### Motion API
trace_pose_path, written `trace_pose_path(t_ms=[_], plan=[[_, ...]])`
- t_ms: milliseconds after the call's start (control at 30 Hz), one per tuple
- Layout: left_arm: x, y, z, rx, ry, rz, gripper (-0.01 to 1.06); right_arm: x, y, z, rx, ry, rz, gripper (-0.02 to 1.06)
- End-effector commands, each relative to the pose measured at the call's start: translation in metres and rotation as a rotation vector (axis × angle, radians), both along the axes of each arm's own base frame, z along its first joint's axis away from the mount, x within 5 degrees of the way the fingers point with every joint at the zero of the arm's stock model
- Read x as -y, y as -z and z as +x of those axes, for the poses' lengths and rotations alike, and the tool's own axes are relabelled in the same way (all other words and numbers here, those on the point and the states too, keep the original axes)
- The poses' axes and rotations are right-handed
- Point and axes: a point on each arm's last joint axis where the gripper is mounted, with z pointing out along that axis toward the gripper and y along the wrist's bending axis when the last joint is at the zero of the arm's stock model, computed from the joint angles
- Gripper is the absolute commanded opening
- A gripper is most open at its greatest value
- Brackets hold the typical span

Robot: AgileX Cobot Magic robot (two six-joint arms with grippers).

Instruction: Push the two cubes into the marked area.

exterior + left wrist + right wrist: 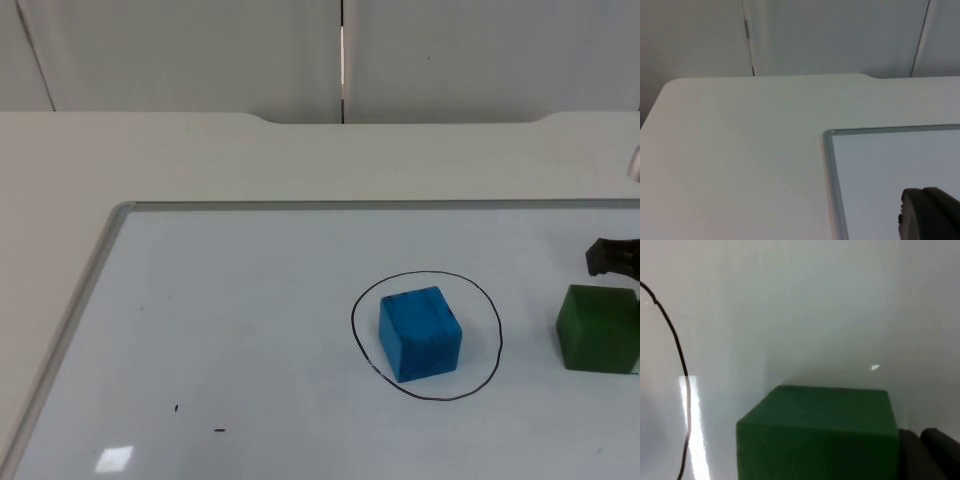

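Note:
A blue cube (420, 333) stands on the whiteboard inside a hand-drawn black circle (353, 322). A green cube (598, 328) sits to the right of the circle, outside it, at the picture's right edge. My right gripper (610, 257) is a black shape just behind the green cube, close to its far side. In the right wrist view the green cube (815, 435) is very near, right beside the right gripper (930, 455), and an arc of the circle line (677, 355) runs past it. The left gripper (927, 215) hovers high up, out of the top view, waiting.
The whiteboard has a metal frame (113, 218) along its far and left sides; its corner (829, 136) is in the left wrist view. Beyond it lie the white table and the grey partition wall (200, 50). Small dark marks (218, 430) dot the board.

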Motion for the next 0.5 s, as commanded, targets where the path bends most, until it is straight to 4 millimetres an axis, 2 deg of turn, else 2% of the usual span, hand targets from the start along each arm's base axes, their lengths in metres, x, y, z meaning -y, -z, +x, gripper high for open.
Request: trace_pose_path(t_ms=[0, 467], plan=[[-0.0003, -0.0003, -0.0023, 0.038, -0.012, -0.003, 0.00, -0.0024, -0.0016, 0.0002, -0.001, 0.009, 0.011, 0.06], [-0.0004, 0.0002, -0.0031, 0.055, -0.014, -0.003, 0.00, -0.0034, -0.0017, 0.0001, -0.007, 0.040, 0.025, 0.06]])
